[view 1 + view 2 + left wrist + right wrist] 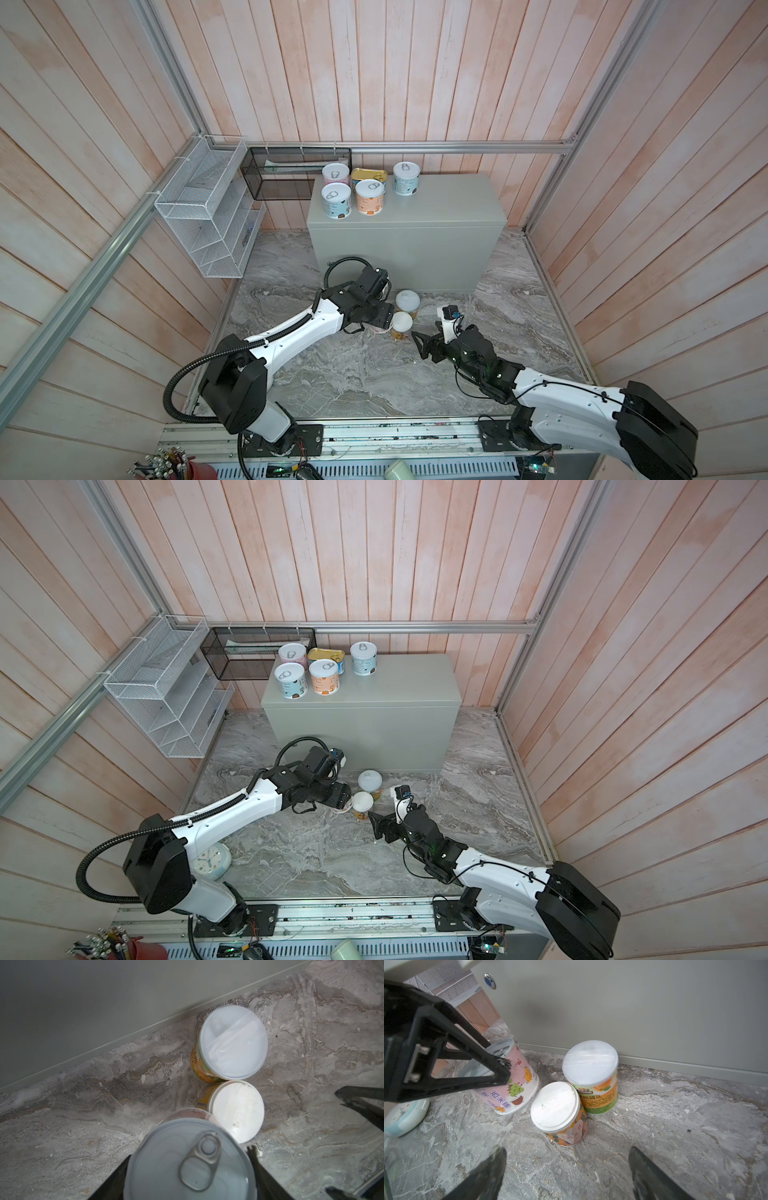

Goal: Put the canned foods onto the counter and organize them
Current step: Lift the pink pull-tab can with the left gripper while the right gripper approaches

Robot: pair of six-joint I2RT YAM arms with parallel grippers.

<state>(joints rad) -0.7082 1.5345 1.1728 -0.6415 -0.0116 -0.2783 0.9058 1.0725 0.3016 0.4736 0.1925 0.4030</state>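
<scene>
Grey-green metal box bench (449, 203), flat-topped, carrying four pastel pull-tab cans (370, 197) and a flat gold rectangular tin (365, 172) crowded over its left half; free room to the right. Grey marble-patterned surface (374, 374) below.

Left end effector (185, 1176) clamped on a pink-labelled round can (519, 1084) with silver pull-tab lid, tilted, before the bench front; lift-off not discernible. Right end effector (566, 1153) spread wide, empty, just short of the shorter white-lidded orange can (556, 1111).

Likely hazards:
- tilted can slipping from a shallow pinch
- swing knocking that near neighbour, or the taller white-lidded orange-green can (589, 1076) behind it
- clash of the two close end effectors
- crowded landing toppling cans already set
</scene>
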